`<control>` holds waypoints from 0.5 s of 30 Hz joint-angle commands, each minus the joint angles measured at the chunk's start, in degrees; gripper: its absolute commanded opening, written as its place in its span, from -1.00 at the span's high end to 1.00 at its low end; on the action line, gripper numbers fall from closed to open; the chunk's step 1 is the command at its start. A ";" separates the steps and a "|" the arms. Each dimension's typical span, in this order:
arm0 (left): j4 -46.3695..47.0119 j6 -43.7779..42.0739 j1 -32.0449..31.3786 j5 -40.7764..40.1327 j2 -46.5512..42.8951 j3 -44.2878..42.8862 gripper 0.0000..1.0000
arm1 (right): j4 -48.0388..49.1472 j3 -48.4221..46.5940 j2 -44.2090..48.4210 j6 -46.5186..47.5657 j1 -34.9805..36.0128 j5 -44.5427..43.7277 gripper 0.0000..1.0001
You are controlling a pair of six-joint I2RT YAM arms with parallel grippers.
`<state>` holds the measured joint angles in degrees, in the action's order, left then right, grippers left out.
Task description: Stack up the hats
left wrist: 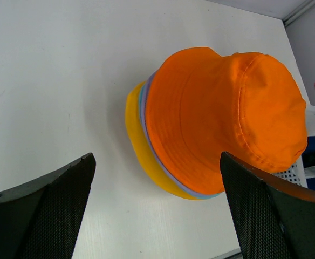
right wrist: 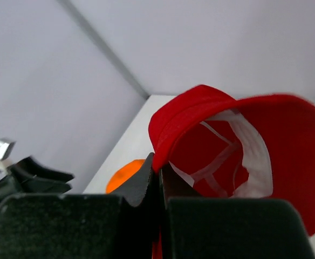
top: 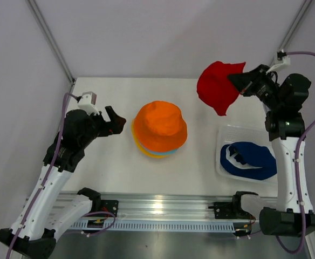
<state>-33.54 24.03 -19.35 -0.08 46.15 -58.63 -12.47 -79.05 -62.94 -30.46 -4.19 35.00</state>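
Observation:
A stack of hats stands mid-table, the orange hat (top: 160,125) on top, with lavender, teal and yellow brims (left wrist: 141,145) showing under it. My right gripper (top: 236,80) is shut on the brim of a red hat (top: 217,86), which hangs in the air at the back right, its white-seamed inside (right wrist: 227,156) facing the wrist camera. A navy blue hat (top: 249,160) lies in the white basket (top: 225,133). My left gripper (top: 118,121) stands open just left of the stack, nothing between its fingers (left wrist: 55,205).
The white mesh basket sits at the right, near the right arm's base. A metal rail (top: 163,210) runs along the table's near edge. Grey walls close in the table's back and sides.

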 commanded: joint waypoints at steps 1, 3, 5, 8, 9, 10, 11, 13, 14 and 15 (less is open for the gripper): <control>1.99 3.65 0.46 3.94 1.04 -2.01 -0.99 | 7.72 -5.58 -4.73 0.04 6.88 7.18 1.00; 3.21 4.27 0.72 4.73 1.75 -1.84 -0.99 | 8.77 -8.65 -8.67 1.19 9.36 9.45 1.00; 3.57 5.23 0.98 5.44 2.45 -1.84 -0.99 | 10.17 -14.62 -12.37 0.49 12.78 11.65 1.00; 3.83 6.64 2.12 4.74 3.50 -1.93 -0.99 | 11.77 -24.81 -21.24 -3.20 17.87 15.35 1.00; 3.75 7.51 3.61 4.82 3.68 -1.93 -0.99 | 11.77 -27.80 -23.70 -3.99 19.38 16.58 1.00; 3.57 8.04 4.58 5.08 4.03 -1.66 -0.99 | 11.59 -31.14 -28.42 -4.43 20.96 17.02 1.00; 3.48 8.57 5.63 6.30 3.95 -1.40 -0.99 | 10.11 -37.87 -30.64 -4.43 22.36 17.38 1.00; 3.92 9.80 9.59 8.33 3.34 -0.26 -0.99 | 10.53 -43.80 -36.26 -5.83 26.58 17.64 1.00; 4.09 10.07 10.82 9.64 3.07 0.53 -0.99 | 11.67 -48.18 -37.94 -7.06 27.90 17.99 1.00; 4.10 10.33 12.74 9.74 2.63 1.32 -0.99 | 13.94 -50.05 -39.44 -8.38 30.09 18.52 1.00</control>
<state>-31.57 31.57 -10.57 6.17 50.11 -58.46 -4.43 -121.25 -99.90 -34.94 21.58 49.71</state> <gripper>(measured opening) 0.994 0.011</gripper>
